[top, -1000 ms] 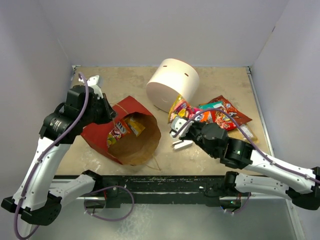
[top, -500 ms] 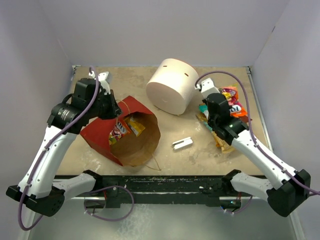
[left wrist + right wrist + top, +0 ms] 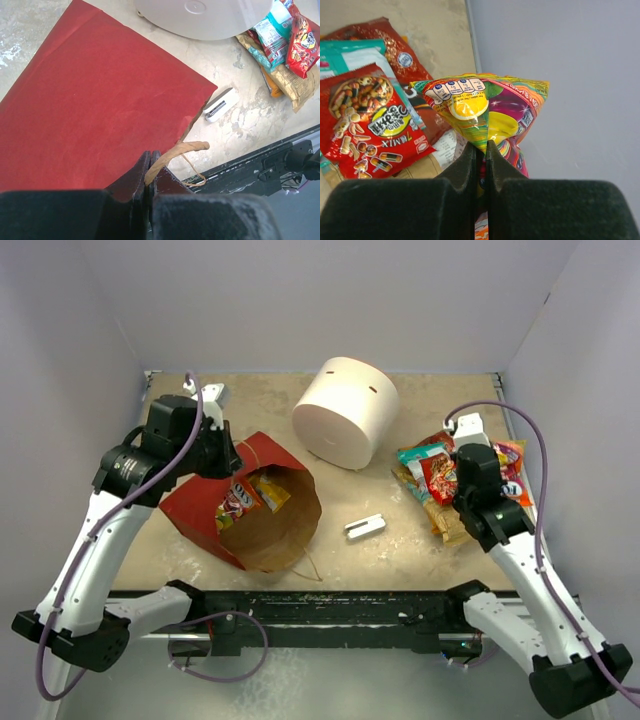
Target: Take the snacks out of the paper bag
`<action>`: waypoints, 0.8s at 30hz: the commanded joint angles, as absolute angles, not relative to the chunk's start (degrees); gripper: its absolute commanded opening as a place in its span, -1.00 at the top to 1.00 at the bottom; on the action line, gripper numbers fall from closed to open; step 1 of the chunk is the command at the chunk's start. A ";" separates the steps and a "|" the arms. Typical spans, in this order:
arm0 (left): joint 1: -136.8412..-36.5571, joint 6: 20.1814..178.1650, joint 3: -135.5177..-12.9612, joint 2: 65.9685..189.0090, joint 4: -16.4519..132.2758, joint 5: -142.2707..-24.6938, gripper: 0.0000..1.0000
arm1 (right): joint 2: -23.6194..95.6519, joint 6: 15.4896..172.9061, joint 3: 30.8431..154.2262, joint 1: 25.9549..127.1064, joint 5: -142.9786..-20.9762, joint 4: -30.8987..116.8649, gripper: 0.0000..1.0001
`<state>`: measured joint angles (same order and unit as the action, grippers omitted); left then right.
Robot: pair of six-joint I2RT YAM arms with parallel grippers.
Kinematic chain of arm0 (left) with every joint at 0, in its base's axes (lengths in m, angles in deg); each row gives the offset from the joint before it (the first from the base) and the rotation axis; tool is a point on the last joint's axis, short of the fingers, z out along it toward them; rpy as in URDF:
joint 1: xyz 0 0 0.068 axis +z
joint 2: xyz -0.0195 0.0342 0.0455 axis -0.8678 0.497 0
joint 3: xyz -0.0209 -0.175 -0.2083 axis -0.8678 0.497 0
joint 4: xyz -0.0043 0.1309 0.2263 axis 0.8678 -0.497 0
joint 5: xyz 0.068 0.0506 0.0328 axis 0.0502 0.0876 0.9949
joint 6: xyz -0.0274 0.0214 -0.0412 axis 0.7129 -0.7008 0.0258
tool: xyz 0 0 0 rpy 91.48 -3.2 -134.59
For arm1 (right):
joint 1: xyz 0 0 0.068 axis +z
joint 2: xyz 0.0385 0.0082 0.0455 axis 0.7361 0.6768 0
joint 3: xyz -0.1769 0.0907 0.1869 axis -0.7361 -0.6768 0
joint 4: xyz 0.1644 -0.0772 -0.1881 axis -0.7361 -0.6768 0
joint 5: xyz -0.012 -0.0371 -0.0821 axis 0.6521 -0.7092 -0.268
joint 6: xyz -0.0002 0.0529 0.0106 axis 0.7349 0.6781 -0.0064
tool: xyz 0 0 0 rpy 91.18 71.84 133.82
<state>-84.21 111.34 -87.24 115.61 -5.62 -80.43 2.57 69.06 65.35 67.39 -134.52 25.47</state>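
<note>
The paper bag (image 3: 205,502) lies on its side at the left, red outside, its brown mouth facing the near edge. Two snacks, a red packet (image 3: 236,503) and a yellow packet (image 3: 272,490), lie inside it. My left gripper (image 3: 226,456) is shut on the bag's twine handle (image 3: 176,151) at the mouth's upper rim; the left wrist view shows its tips (image 3: 149,170) over the red bag (image 3: 95,100). My right gripper (image 3: 498,468) is shut on a multicoloured packet (image 3: 490,107), held by the right wall next to a pile of packets (image 3: 430,475).
A big white cylinder (image 3: 345,410) lies on its side behind the bag. A small white bracket (image 3: 365,527) lies mid-table. The pile holds a red mix packet (image 3: 370,120) and a teal packet (image 3: 350,52). The enclosure's right wall (image 3: 560,60) is close to my right gripper.
My right arm has swung from beside the bag's mouth to the far right, carrying the multicoloured packet to beside the pile. My left gripper has kept hold of the handle, shifting slightly.
</note>
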 commanded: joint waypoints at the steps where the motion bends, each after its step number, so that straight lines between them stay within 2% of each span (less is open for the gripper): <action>1: -83.99 109.27 -88.00 113.98 -4.18 -80.92 1.00 | 3.18 71.67 66.82 64.30 -129.17 21.93 1.00; 7: -83.96 109.08 -87.04 112.86 -3.53 -81.92 1.00 | 6.80 75.16 68.08 63.14 -121.63 20.10 1.00; 13: -83.94 108.88 -86.19 112.21 -3.27 -82.88 1.00 | 10.94 73.74 66.78 62.83 -120.05 27.74 1.00; 18: -84.02 108.35 -86.48 111.98 -3.13 -82.18 1.00 | 16.87 71.74 66.77 62.52 -119.51 27.94 1.00; 24: -84.00 108.59 -86.19 111.96 -3.25 -81.20 1.00 | 15.85 67.07 62.66 62.44 -116.94 30.80 1.00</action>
<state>-84.21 109.48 -86.47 112.88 -5.49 -81.83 18.09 71.00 64.19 62.74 -118.37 26.24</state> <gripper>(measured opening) 0.007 0.059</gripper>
